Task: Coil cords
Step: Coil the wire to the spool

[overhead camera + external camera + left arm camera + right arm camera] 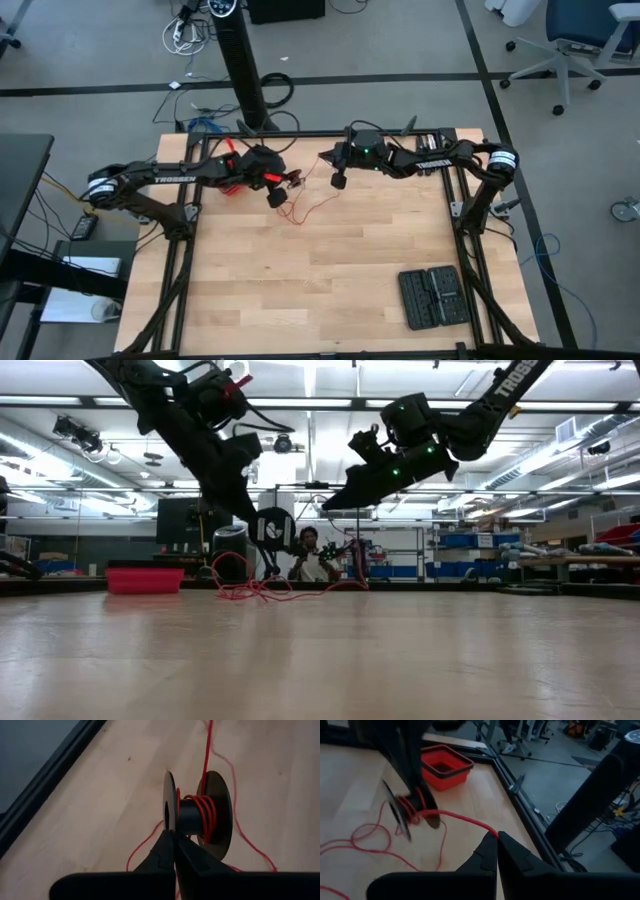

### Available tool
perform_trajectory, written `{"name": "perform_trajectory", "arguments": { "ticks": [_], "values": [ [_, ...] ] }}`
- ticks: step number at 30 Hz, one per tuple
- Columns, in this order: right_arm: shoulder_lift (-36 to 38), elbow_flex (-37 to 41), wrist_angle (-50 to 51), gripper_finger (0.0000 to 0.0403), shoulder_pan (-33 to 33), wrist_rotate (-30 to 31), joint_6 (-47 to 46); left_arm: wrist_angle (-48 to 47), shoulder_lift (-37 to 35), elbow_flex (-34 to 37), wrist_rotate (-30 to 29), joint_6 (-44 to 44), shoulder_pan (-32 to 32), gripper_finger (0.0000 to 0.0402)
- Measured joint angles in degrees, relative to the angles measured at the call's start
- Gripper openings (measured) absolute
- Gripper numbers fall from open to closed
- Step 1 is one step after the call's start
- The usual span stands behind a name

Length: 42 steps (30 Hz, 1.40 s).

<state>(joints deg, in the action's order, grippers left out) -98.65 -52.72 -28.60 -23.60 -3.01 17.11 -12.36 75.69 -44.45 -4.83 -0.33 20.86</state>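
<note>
A thin red wire (303, 209) lies in loose loops on the wooden table (330, 280). Part of it is wound on a small black spool (197, 815) with two round flanges. My left gripper (277, 193) is shut on the spool above the table's far middle; the spool also shows in the low view (270, 528). My right gripper (339, 181) is just to the right of it, shut on the wire (470, 821) that runs off the spool (410, 810). The slack loops show in the low view (265, 588) resting on the table. My left gripper pinches the rim of one spool flange (169, 826) between its two fingertips. The spool is lifted clear of the table with its axle about level. Several turns of red wire (206, 812) sit on its core. My right gripper pinches the single red wire strand (492, 833) at its fingertips, a short way from the spool. The strand runs nearly straight from the spool to the fingers, clear of the table.
A red square box (445, 767) stands at the far left beside the left arm (228, 175). A black tray (432, 296) lies at the near right. The table frame's dark rail (520, 815) runs along the far edge. Bare wood (300, 290) fills the near middle.
</note>
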Motion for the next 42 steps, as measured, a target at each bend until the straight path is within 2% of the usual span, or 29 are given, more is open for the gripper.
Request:
{"name": "perform_trajectory", "arguments": {
  "ticks": [5, 10, 17, 28, 37, 42],
  "values": [
    [-0.01, -1.11, 0.18, 0.0002, 0.94, -0.15, -2.22, 4.02, 4.26, 0.0, -2.74, -3.55, 0.02, 0.0],
    [-0.02, -1.54, -2.33, 0.0002, 2.18, -7.1, -6.06, 9.8, 7.79, 0.0, -8.74, -7.1, 0.02, 0.0],
    [-0.41, -1.54, -4.17, 0.0002, 3.4, -9.09, -6.99, 18.56, 8.4, 0.0, -14.86, -11.93, 0.08, 0.0],
    [-1.64, -1.52, -4.7, 0.0002, 3.74, -10.66, -6.92, 36.58, 8.38, 0.0, -15.07, -18.78, 0.13, 0.0],
    [-1.64, -1.52, -4.37, 0.0001, 4.04, -11.91, -6.74, 40.32, 8.38, 0.0, -15.08, -23.11, 0.13, 0.0001],
    [-1.64, -1.52, -1.36, 0.0001, 3.94, -8.32, -6.38, 41.62, 8.38, 0.0, -13.62, -23.88, 0.13, 0.0001]
  ]
}}
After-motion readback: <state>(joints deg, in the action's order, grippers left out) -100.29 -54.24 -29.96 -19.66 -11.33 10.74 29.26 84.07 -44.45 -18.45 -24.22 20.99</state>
